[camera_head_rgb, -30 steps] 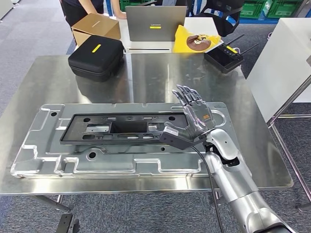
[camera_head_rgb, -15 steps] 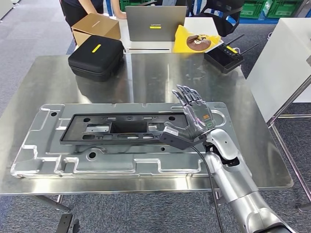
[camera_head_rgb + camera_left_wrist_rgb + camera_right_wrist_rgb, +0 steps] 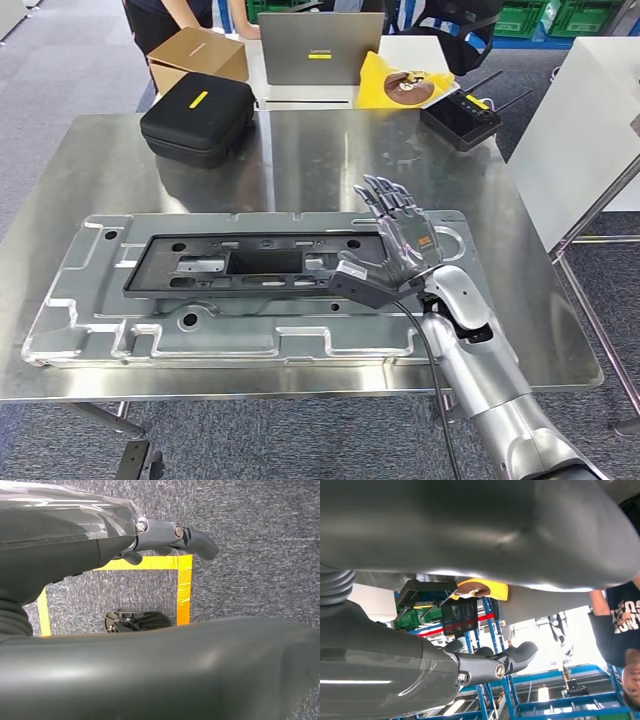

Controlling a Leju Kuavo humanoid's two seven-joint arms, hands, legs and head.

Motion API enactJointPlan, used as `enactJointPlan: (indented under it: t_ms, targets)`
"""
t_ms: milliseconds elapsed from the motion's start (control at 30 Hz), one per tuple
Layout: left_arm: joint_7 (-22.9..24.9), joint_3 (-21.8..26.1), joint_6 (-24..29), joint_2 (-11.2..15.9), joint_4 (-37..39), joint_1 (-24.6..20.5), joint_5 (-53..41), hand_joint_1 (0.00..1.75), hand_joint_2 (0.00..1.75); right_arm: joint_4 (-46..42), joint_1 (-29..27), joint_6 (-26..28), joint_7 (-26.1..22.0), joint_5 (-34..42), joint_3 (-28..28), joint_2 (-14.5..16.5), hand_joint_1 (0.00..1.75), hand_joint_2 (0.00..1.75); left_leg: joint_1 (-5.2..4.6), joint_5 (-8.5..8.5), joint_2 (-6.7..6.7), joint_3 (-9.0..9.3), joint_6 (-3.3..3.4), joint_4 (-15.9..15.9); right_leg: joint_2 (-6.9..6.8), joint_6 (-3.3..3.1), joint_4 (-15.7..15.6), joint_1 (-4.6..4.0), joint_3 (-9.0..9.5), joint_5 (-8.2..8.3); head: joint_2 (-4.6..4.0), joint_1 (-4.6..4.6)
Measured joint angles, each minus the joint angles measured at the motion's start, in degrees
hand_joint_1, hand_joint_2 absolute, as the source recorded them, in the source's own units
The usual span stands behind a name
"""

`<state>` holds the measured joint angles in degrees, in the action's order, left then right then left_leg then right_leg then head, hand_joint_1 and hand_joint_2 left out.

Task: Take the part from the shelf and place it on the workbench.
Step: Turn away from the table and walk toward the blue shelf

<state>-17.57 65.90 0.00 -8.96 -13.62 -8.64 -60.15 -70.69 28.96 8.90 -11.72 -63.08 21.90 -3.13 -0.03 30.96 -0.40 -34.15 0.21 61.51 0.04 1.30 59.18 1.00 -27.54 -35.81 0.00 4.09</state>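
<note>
Steel workbench: shiny, broad, carrying everything that matters right now.
Part: black flat frame with cut-outs, lying level inside the big grey metal tray, tray itself flat on the bench top. Off the shelf, then, and down where the task wants it, as far as the head view shows.
Right hand: hovering over the right end of the tray, fingers spread and stretched forward, palm tilted, gripping nothing. Thumb side near the part's right end; touching or just above, hard to call from here.
Right wrist view: thumb sticking out with air around it, nothing between thumb and fingers, blue racking beyond.
Left hand: seen in its own wrist view, hanging over grey carpet and yellow floor tape; thumb out, nothing visible in it, but fingers too hidden to call apart or curled.
Done: placing looks finished, part released and sitting flat.
Left: by judgement, only drawing the right arm back off the bench without nudging the frame.
Risk: cable trailing from the wrist across the tray edge, worth watching on the way out.
Background: black zip case, cardboard box, laptop, a person standing behind the far table.
</note>
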Motion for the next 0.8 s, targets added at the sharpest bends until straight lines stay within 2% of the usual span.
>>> enactJointPlan:
  t_ms: [800]
  targets:
    - [0.00, 0.00, 0.00, 0.00, 0.00, 0.00, 0.00, 0.00, 0.00, 0.00, 0.00, 0.00, 0.00, 0.00, 0.00, 0.00, 0.00, 0.00, 0.00, 0.00, 0.00, 0.00, 0.00, 0.00, 0.00, 0.00, 0.00, 0.00, 0.00, 0.00, 0.00, 0.00]
